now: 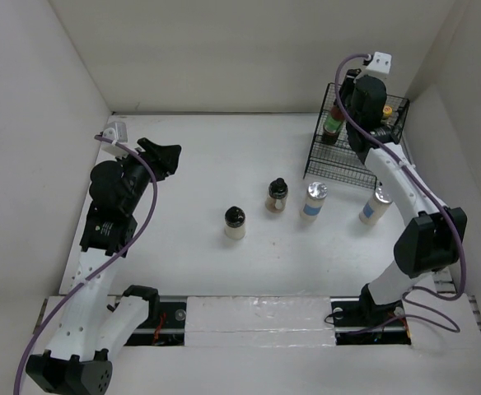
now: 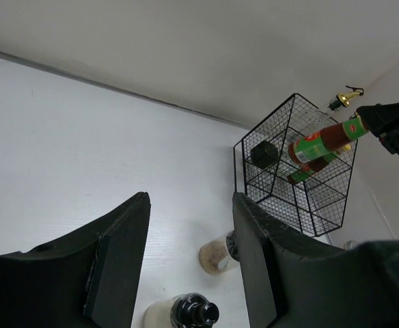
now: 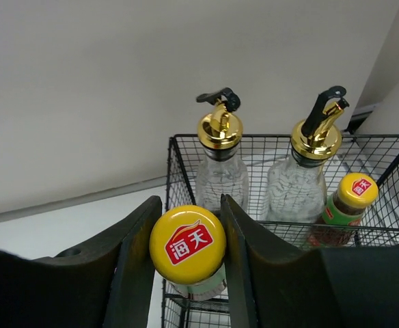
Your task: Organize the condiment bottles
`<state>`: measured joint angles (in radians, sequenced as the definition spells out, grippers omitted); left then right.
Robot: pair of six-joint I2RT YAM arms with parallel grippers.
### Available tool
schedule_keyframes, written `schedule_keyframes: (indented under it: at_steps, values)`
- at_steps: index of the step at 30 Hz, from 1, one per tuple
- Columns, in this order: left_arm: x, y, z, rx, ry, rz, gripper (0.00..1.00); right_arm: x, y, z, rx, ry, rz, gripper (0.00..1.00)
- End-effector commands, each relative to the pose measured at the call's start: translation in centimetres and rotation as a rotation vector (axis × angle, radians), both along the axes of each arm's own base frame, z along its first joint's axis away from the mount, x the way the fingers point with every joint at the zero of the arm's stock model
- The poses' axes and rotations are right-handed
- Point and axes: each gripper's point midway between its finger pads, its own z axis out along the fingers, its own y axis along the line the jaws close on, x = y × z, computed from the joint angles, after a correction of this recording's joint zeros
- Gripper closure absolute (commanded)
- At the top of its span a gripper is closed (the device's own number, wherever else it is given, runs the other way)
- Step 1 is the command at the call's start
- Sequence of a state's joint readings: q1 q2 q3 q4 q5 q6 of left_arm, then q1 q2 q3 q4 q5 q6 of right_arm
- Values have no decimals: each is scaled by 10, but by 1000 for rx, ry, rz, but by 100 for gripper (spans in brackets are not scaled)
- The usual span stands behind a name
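Mid-placement, right tool [image 3: 188, 220] pinching yellow-capped bottle [image 3: 187, 244] over basket [image 1: 331, 160] upper right, left tool [image 2: 189, 205] spread empty; next up, lower gently and release.

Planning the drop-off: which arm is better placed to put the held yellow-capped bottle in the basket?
Right. The right tool grips the yellow-capped bottle at the wire basket; the left tool is open, empty, well away.

I get bright, even, diffuse light over the white desk [image 1: 224, 164]; the bottles [image 1: 235, 222] throw only faint, soft shadows. No glare anywhere. In the right wrist view the fingers [image 3: 134, 266] look dark and slightly soft, the yellow-capped bottle [image 3: 187, 244] sharp.
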<state>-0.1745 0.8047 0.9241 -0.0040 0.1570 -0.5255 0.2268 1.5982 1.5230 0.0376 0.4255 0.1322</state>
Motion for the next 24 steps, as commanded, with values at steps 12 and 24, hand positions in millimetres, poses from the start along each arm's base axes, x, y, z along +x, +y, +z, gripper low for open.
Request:
schedule_keyframes:
  at_steps: [12,24]
  values:
    - [3,0,7,-10,-35,0,53,20,-19,42,20,-188,-11,90]
    - [5,-2,4,-8,-26,-9,53,44,-16,-31,26,-56,1,90]
